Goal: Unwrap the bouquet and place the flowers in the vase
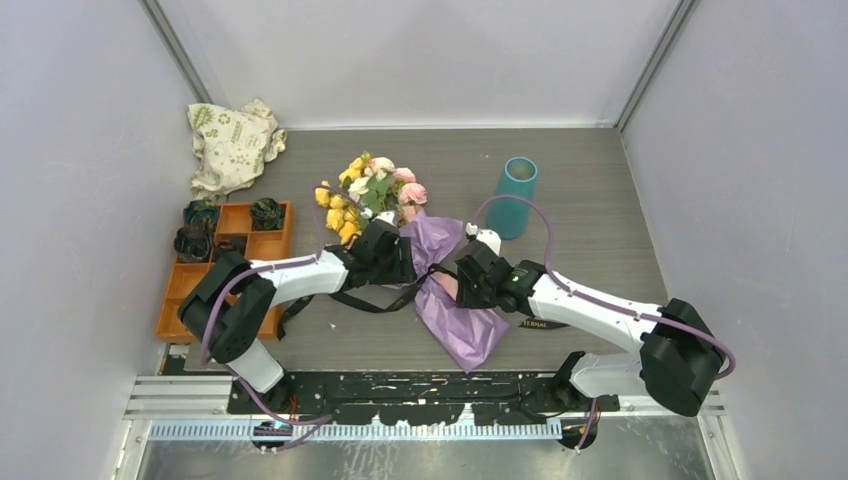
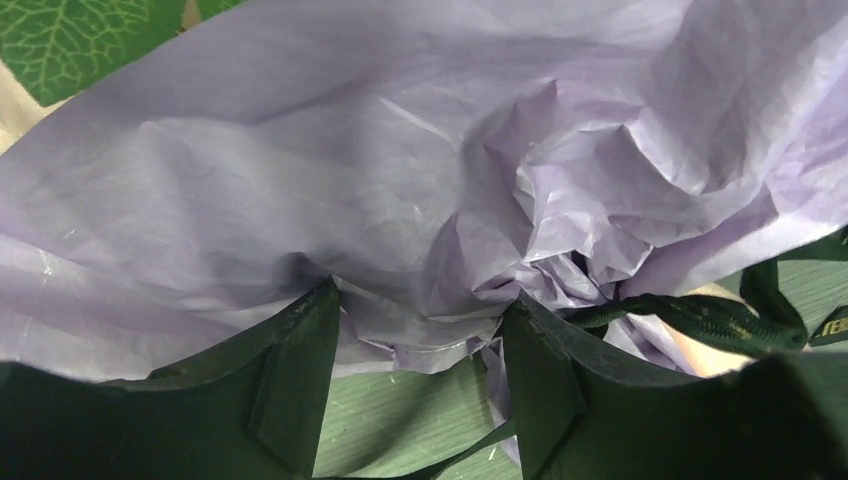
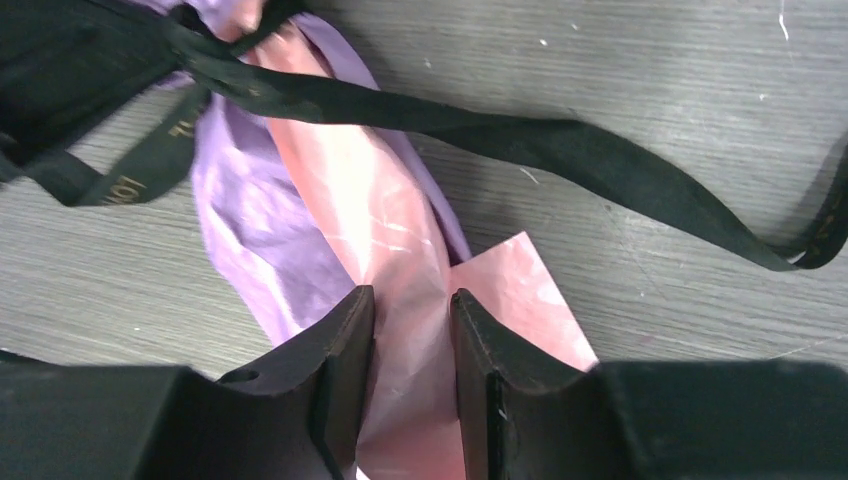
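Mid-table, left gripper point(image 2: 420, 300) open against wrapping paper point(image 2: 350, 150); right gripper point(image 3: 411, 297) straddles it, grip unclear.

**Robot lab test cell, pretty obvious**

Looks like a robotics lab rig to me: left arm point(image 1: 300, 278) and right arm point(image 1: 590, 308) bolted onto a black perforated rail point(image 1: 420, 385) at the near edge of a grey bench point(image 1: 600, 180), all boxed in by plain white panels point(image 1: 420, 60) with metal corner posts point(image 1: 655, 60).
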Motion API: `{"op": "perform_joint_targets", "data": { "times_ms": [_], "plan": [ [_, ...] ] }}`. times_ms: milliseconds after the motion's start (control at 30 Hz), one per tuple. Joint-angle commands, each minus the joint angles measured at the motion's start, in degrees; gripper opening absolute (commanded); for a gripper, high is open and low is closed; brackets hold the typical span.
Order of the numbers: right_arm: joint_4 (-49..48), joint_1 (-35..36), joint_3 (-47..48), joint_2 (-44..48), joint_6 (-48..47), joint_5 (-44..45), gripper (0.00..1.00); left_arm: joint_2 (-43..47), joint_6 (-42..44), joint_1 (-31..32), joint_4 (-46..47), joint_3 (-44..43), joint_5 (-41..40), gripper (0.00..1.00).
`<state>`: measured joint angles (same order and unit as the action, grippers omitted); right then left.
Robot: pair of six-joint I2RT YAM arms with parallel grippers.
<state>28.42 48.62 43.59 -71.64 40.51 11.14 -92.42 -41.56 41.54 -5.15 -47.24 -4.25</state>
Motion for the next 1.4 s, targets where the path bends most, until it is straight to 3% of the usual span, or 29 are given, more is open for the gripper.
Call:
{"op": "perform_joint_targets", "data": {
  "times_ms": [0, 400, 633, 767, 1100, 1367],
  "plan": [
    [0.86, 0.33, -2.59, 2.68, 2.39, 1.61, 0.38, -1.84, -2.11, -3.26, 2.85, 1.1, -0.93, 0.6],
    [4.08, 0.32, -11.63, 6.18, 6.4, 3.27, 0.37, -0.75, -0.28, -9.3, 3.13, 5.25, 0.67, 0.59],
    [13.46, 0.29, 1.36, 8.16, 1.96, 9.84, 0.41, -0.38, 1.81, -10.47, 1.1, 5.11, -1.34, 0.59],
    [13.65, 0.29, 10.08, 8.24, -1.22, 11.15, 0.46, 0.08, 3.03, -11.09, 1.59, 5.46, -0.1, 0.59],
    [0.99, 0.26, 21.36, -10.4, -4.49, 1.57, 0.39, -0.88, 2.8, -11.05, 2.71, 6.18, 0.33, 0.59],
    [-2.68, 0.25, 29.15, -23.17, -4.59, -1.87, 0.37, 0.03, 3.22, -11.21, 3.11, 7.42, 0.03, 0.59]
  ]
}}
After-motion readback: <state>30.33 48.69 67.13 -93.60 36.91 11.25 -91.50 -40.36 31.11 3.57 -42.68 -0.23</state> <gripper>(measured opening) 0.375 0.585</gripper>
